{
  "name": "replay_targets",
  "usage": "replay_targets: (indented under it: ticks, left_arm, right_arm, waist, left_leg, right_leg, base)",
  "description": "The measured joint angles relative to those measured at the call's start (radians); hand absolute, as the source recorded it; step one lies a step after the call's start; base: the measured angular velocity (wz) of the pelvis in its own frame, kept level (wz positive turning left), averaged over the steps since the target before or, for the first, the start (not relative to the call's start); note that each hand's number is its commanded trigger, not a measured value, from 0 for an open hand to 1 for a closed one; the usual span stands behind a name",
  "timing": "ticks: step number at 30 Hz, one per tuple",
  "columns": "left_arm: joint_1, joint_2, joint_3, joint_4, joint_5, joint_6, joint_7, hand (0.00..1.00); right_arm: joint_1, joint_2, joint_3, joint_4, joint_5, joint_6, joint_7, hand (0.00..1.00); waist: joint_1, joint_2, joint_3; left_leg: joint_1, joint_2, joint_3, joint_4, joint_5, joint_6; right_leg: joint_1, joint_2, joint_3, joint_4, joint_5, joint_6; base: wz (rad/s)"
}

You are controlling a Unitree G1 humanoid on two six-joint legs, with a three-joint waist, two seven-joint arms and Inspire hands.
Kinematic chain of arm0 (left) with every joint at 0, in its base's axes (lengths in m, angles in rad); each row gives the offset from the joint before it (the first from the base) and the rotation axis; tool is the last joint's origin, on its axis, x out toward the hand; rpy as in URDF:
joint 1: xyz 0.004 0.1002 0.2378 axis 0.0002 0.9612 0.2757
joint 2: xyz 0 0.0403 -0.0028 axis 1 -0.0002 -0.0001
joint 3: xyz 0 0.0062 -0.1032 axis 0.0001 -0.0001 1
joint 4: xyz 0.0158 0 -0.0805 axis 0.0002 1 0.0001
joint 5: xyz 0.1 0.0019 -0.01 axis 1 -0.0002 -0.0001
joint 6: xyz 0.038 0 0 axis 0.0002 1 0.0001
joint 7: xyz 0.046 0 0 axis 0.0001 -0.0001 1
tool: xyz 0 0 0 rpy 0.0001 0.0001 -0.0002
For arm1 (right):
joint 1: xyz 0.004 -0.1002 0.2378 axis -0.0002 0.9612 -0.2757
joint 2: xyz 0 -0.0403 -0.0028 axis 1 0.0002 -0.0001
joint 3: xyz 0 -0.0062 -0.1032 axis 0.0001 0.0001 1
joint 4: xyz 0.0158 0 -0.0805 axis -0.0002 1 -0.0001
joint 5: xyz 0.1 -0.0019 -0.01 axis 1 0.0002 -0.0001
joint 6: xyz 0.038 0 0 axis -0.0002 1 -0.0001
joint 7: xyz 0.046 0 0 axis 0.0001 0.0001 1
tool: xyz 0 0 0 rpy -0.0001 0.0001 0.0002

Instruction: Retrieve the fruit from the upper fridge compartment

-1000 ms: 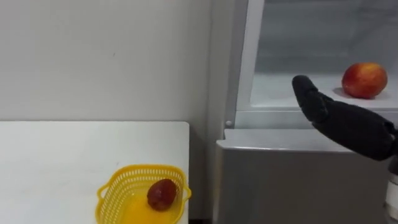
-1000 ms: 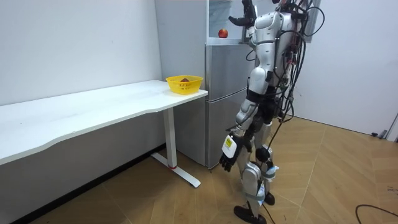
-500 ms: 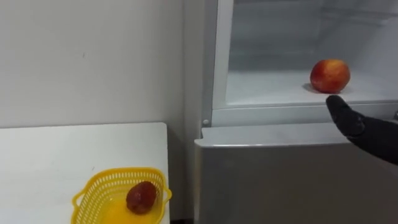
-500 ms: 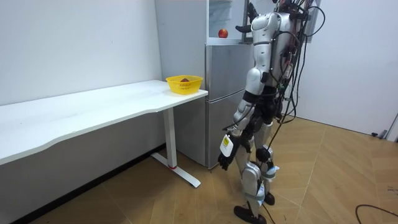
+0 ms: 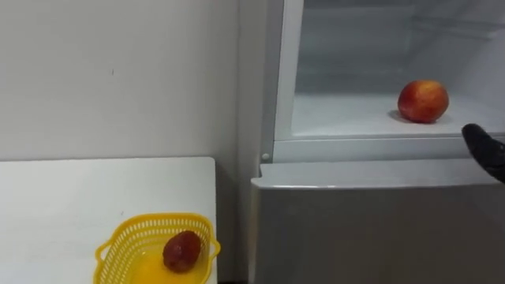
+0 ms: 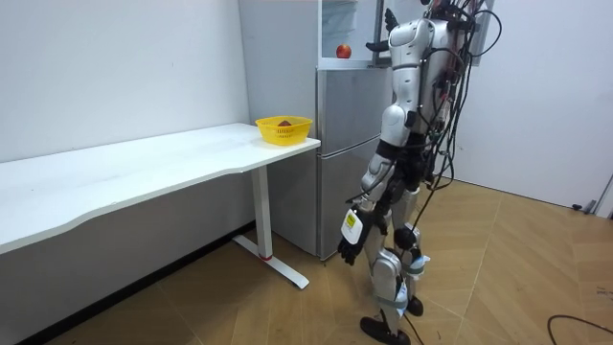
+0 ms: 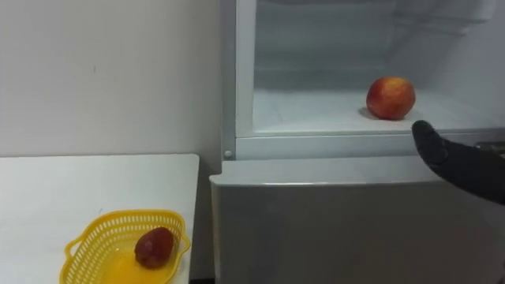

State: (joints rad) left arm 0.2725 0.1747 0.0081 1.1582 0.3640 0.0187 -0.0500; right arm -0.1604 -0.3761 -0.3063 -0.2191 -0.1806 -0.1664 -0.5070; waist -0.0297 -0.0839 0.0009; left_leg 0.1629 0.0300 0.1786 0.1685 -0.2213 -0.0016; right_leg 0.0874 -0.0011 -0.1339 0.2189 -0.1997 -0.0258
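Fingers of right hand straight, near apple, not touching.

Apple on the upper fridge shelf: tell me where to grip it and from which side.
Grip the apple round its widest middle, coming in from the open front, where the right hand hovers just above the white shelf's level. The apple is round and stands alone there, so fingers can probably wrap either side; the walls close off the back.
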Motion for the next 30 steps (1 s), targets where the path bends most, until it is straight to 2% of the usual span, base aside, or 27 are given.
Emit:
replay_targets:
  ticks: [1, 4, 11, 13, 17, 19, 22, 24, 28, 30]
  left_arm:
    - [0.002, 0.002, 0.009, 0.000, 0.000, 0.001, -0.007, 0.00]
    - [0.000, 0.009, 0.010, -0.001, 0.000, 0.001, -0.010, 0.00]
    - [-0.008, 0.019, 0.020, -0.007, 0.000, 0.004, -0.011, 0.00]
    - [-0.009, 0.024, 0.021, -0.009, 0.000, 0.006, -0.009, 0.00]
    - [-0.010, 0.047, 0.021, -0.035, 0.000, 0.012, -0.004, 0.00]
    - [-0.010, 0.056, 0.032, -0.041, -0.001, 0.018, -0.007, 0.00]
    - [-0.005, 0.057, 0.063, -0.042, 0.000, 0.026, -0.028, 0.00]
    - [-0.004, 0.057, 0.072, -0.044, 0.001, 0.027, -0.034, 0.00]
    - [0.009, 0.056, 0.082, -0.064, 0.001, 0.033, -0.041, 0.00]
    - [0.013, 0.057, 0.094, -0.083, 0.001, 0.043, -0.041, 0.00]
  right_arm:
    - [-0.023, -0.028, 0.000, 0.024, 0.016, 0.013, -0.001, 0.00]
    - [-0.068, -0.068, 0.000, 0.080, 0.017, 0.016, 0.001, 0.00]
    - [-0.106, -0.085, 0.001, 0.141, 0.060, 0.018, 0.004, 0.00]
    - [-0.120, -0.097, 0.004, 0.173, 0.074, 0.030, 0.007, 0.00]
    - [-0.175, -0.110, 0.013, 0.270, 0.124, 0.062, 0.016, 0.00]
    - [-0.177, -0.135, 0.017, 0.308, 0.149, 0.079, 0.031, 0.00]
    - [-0.213, -0.161, 0.019, 0.366, 0.178, 0.104, 0.041, 0.00]
    - [-0.228, -0.169, 0.021, 0.382, 0.183, 0.106, 0.042, 0.00]
    - [-0.276, -0.190, 0.048, 0.423, 0.223, 0.118, 0.057, 0.00]
    - [-0.298, -0.190, 0.050, 0.445, 0.237, 0.126, 0.066, 0.00]
  waist:
    - [0.000, -0.010, 0.0011]
    - [0.006, -0.023, 0.0017]
    - [0.013, -0.031, 0.0025]
    - [0.010, -0.034, 0.0012]
    - [0.015, -0.027, 0.0047]
    - [0.031, -0.025, 0.0036]
    - [0.039, -0.028, 0.0032]
    - [0.047, -0.032, 0.0038]
    - [0.059, -0.041, 0.0001]
    - [0.064, -0.050, -0.0046]
  left_leg:
    - [0.000, 0.000, -0.001, 0.000, 0.000, 0.000]
    - [0.000, 0.000, -0.002, 0.000, 0.000, 0.000]
    - [-0.009, -0.001, -0.025, 0.001, 0.000, 0.000]
    - [-0.011, -0.001, -0.032, 0.001, 0.000, 0.000]
    - [-0.013, -0.001, -0.043, 0.003, 0.000, 0.000]
    - [-0.014, -0.001, -0.049, 0.003, 0.000, 0.000]
    - [-0.018, -0.001, -0.053, 0.003, 0.000, 0.000]
    - [-0.020, -0.002, -0.054, 0.003, 0.000, 0.000]
    - [-0.021, -0.004, -0.060, 0.003, 0.000, 0.000]
    - [-0.021, -0.006, -0.070, 0.003, 0.001, 0.000]
  right_leg:
    - [0.000, -0.001, -0.002, -0.002, 0.000, 0.000]
    - [0.001, 0.000, -0.003, -0.005, 0.000, 0.000]
    - [0.007, -0.001, -0.017, -0.014, 0.001, 0.000]
    - [0.010, -0.001, -0.023, -0.014, 0.002, 0.000]
    - [0.014, -0.001, -0.035, -0.016, 0.002, -0.001]
    - [0.014, -0.002, -0.040, -0.016, 0.002, -0.002]
    - [0.012, -0.003, -0.047, -0.016, 0.002, -0.002]
    - [0.010, -0.004, -0.049, -0.017, 0.002, -0.002]
    - [0.012, -0.009, -0.062, -0.017, 0.002, -0.001]
    - [0.016, -0.011, -0.070, -0.017, 0.001, -0.001]
  base:
    - [0.06]
    - [0.01]
    - [0.07]
    - [0.11]
    - [0.07]
    - [0.02]
    - [0.06]
    - [0.02]
    - [0.06]
    - [0.11]
